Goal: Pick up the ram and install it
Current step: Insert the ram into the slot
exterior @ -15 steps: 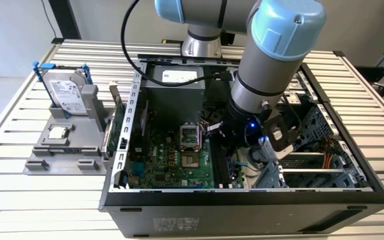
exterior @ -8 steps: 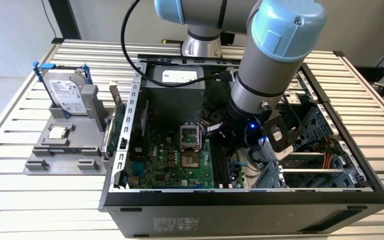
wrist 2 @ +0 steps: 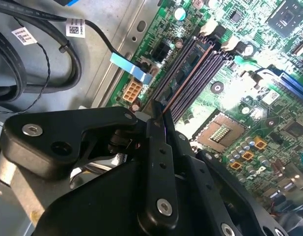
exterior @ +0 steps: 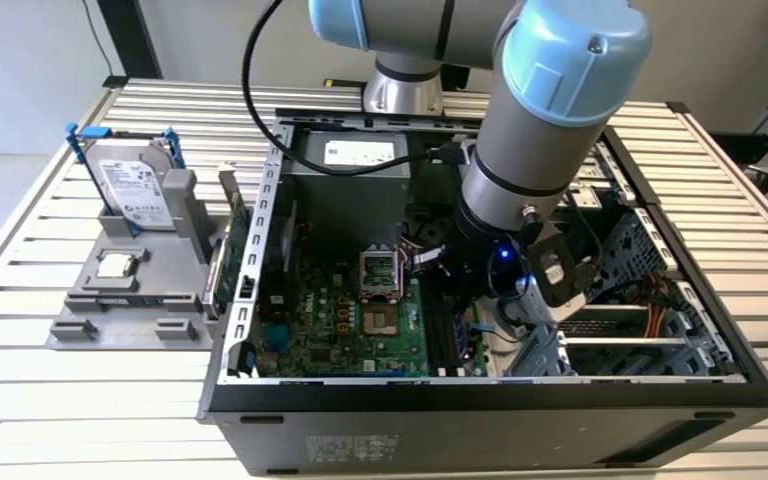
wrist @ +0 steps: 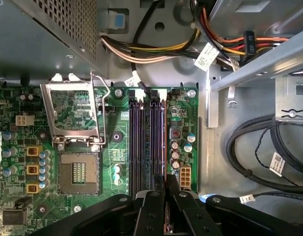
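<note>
Inside the open black computer case at frame centre, our black gripper pinches the thin, stiff, fragile green ram stick by its edges, over the dark memory slots.

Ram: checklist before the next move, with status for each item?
1. Ram gripped in hand: ok. A thin board edge is clamped between the fingers in both wrist views.
2. Ram parallel to the memory slots: ok.
3. Ram over the intended slot: cannot tell. It sits at the side of the bank nearest the capacitors.
4. Ram seated: cannot tell. The hand hides the contact.
5. Black cables off the slots: ok. They lie on the case floor beside the board.
</note>
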